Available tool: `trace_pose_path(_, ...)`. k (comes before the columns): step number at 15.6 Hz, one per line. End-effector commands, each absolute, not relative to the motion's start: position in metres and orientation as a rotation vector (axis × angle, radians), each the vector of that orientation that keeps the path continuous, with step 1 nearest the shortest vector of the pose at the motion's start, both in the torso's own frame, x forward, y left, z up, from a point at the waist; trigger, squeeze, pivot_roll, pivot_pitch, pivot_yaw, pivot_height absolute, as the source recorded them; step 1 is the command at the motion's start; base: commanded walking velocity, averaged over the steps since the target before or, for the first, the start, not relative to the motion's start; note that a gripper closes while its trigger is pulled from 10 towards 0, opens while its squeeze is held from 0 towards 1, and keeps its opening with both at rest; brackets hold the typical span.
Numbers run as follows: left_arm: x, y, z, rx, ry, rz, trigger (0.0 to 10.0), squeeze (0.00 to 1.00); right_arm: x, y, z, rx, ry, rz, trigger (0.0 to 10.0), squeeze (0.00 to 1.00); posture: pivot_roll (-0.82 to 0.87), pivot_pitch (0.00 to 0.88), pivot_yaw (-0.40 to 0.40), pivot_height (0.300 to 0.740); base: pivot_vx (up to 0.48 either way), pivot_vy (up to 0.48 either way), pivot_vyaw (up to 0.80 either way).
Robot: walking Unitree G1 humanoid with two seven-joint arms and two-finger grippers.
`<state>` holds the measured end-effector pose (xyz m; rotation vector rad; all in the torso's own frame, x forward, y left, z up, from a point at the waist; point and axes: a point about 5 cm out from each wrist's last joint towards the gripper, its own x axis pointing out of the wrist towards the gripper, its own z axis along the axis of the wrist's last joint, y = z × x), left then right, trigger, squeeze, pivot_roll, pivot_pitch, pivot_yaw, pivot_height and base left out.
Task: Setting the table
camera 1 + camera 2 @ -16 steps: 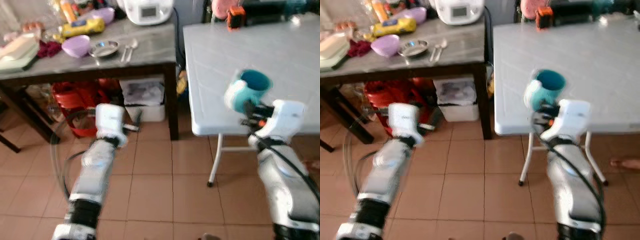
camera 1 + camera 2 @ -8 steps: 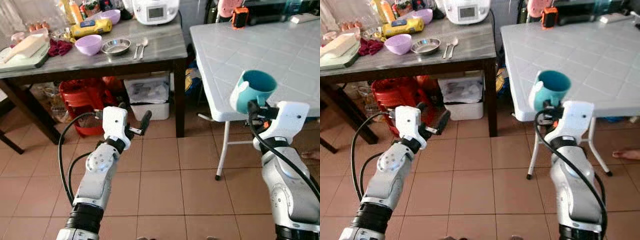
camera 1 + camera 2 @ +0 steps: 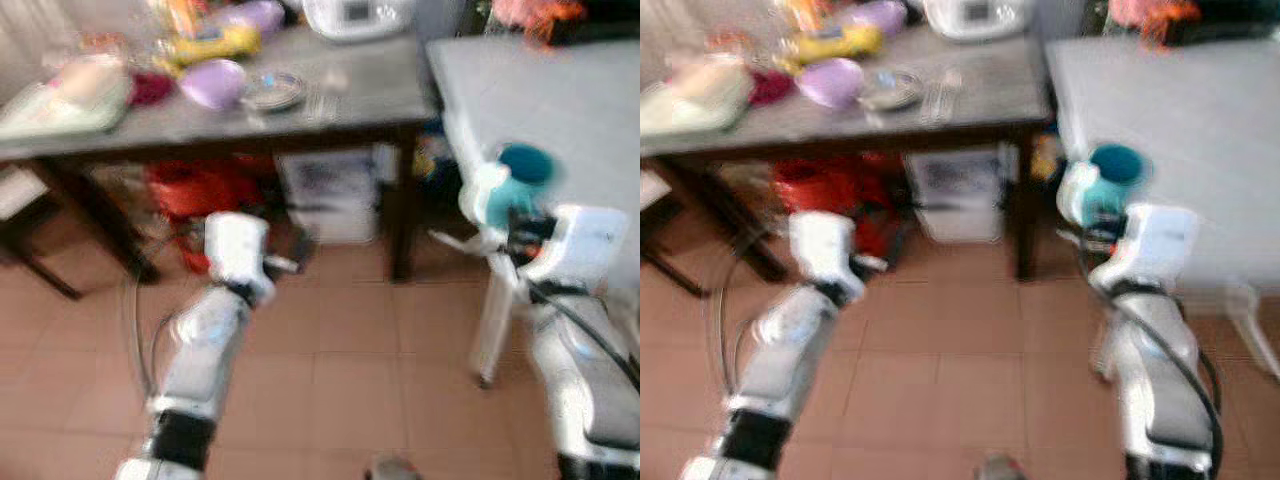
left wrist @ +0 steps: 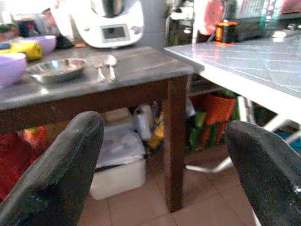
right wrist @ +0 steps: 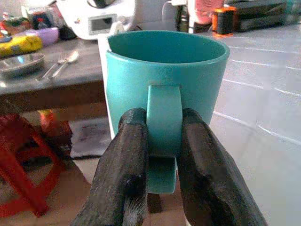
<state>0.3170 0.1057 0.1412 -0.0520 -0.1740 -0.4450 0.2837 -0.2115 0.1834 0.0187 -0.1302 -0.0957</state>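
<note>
Blurring since before, right end effector (image 5: 162, 155) still grips mug (image 5: 164, 89).

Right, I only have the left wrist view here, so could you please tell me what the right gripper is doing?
Observer: The right gripper is shut on the handle of a teal mug, held upright.
Operator: Thank you. Is the mug over the white table?
Observer: It hangs in front of the white table, near its front corner, not set down on it.
Operator: And can you see where my left gripper is?
Observer: The left gripper is high over the tiled floor, in front of the dark table, holding nothing.
</note>
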Motion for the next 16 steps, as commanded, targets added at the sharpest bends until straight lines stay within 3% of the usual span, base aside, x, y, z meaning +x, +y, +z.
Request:
trace_pose_path(1, 0.317, 0.120, 0.143, -0.033, -0.177, -0.414, 10.0, 0.00, 0.284, -0.202, 0.194, 0.019, -0.180, -0.060, 10.0, 0.00, -0.19, 0.108, 0.130, 0.740, 0.480, 0.000, 0.00)
trace_pose_path(16, 0.306, 0.110, 0.141, -0.033, -0.173, -0.434, 10.0, 0.00, 0.278, -0.202, 0.202, -0.080, -0.229, -0.083, 10.0, 0.00, -0.20, 0.112, 0.119, 0.740, 0.459, 0.000, 0.06)
